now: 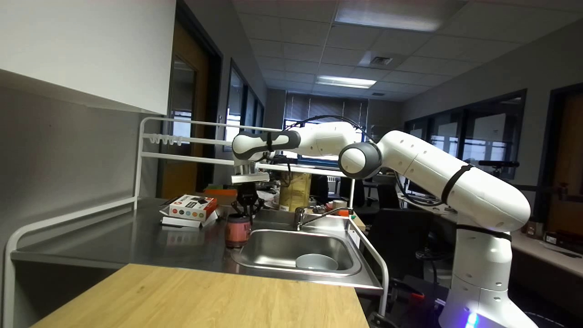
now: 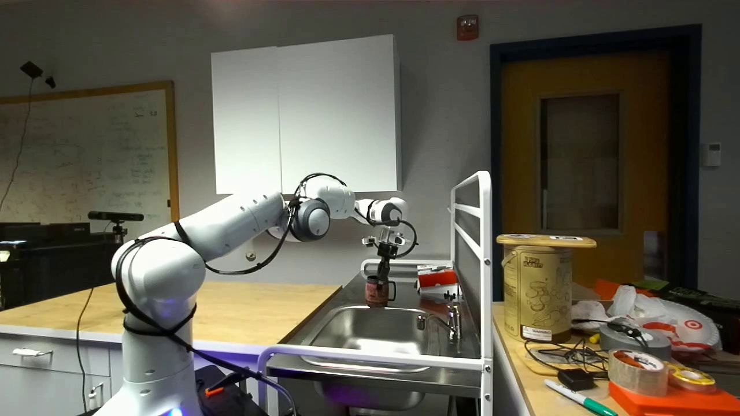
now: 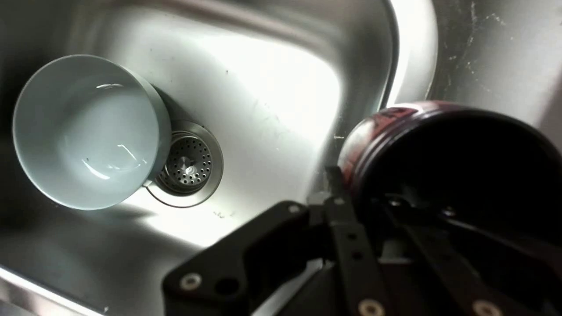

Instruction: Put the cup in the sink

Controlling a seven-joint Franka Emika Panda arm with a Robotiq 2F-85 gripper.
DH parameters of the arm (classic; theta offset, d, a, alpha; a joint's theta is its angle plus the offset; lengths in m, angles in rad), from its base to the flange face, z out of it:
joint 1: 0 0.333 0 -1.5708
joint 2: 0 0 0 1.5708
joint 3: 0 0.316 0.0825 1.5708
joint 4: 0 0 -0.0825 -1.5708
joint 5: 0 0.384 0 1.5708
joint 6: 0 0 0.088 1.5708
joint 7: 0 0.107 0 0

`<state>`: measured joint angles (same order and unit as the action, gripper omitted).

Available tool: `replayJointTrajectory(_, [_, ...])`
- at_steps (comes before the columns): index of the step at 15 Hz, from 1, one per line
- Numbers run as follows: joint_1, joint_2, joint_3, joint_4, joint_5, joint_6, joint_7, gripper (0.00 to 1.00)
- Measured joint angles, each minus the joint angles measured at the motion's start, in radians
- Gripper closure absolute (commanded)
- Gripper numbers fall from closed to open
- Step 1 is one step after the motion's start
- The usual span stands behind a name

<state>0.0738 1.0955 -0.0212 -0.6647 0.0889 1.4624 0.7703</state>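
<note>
Wrist view: my claw [image 3: 362, 191] is clamped on the wall of the reddish cup [image 3: 456, 158], one finger [image 3: 344, 219] outside, one inside; I suspect because the mouth is too wide to span. A pale bowl [image 3: 88, 131] stands by the drain [image 3: 189, 164], so I'd land the cup across the drain from it in the sink [image 3: 259, 145]. In an exterior view the cup is at the sink's rim, not yet inside (base contact: can't tell); a box [image 1: 193, 208] sits near it on the metal counter [image 1: 136, 234]. In an exterior view the handle [image 2: 393, 290] is on the tap [image 2: 455, 320] side, unused; cupboard [image 2: 312, 115], whiteboard [image 2: 87, 150] and door [image 2: 584, 173] behind.
</note>
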Motion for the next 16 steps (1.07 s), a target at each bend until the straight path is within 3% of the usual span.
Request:
replayJointTrajectory(5, [-0.021,-0.018,-0.027,0.024,-0.002,0.000,0.005,0.95])
replayJointTrajectory(10, [-0.098,-0.081,-0.053,0.013,0.000,0.000,0.007,0.96])
replayJointTrajectory(16, [-0.177,-0.155,-0.060,-0.122,0.002,0.027,0.007,0.96])
